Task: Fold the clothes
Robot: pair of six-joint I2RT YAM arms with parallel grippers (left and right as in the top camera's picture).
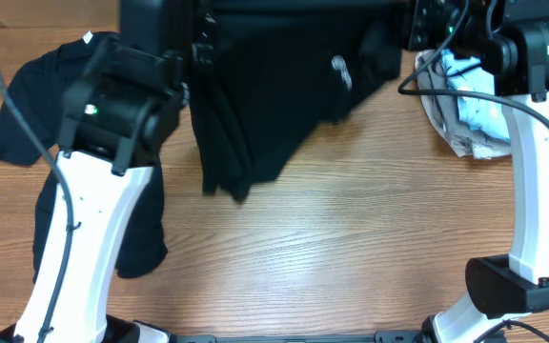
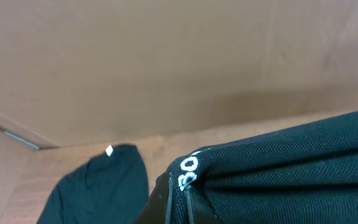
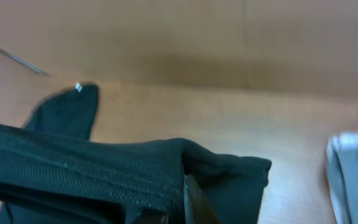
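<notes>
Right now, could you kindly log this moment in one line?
left end effector, right end effector: shut on logo shirt | tagged shirt: lying left

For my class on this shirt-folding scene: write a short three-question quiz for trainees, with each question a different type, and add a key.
1. True or false: the left gripper and right gripper hold nothing.
2. Where is the plain shirt? A) lying on the table, left side; B) in the right gripper; C) off the table.
3. Fill in: the white-and-blue bundle lies by the robot's ___ arm.
Key: 1 false, both grip the logo shirt; 2 A; 3 right.
</notes>
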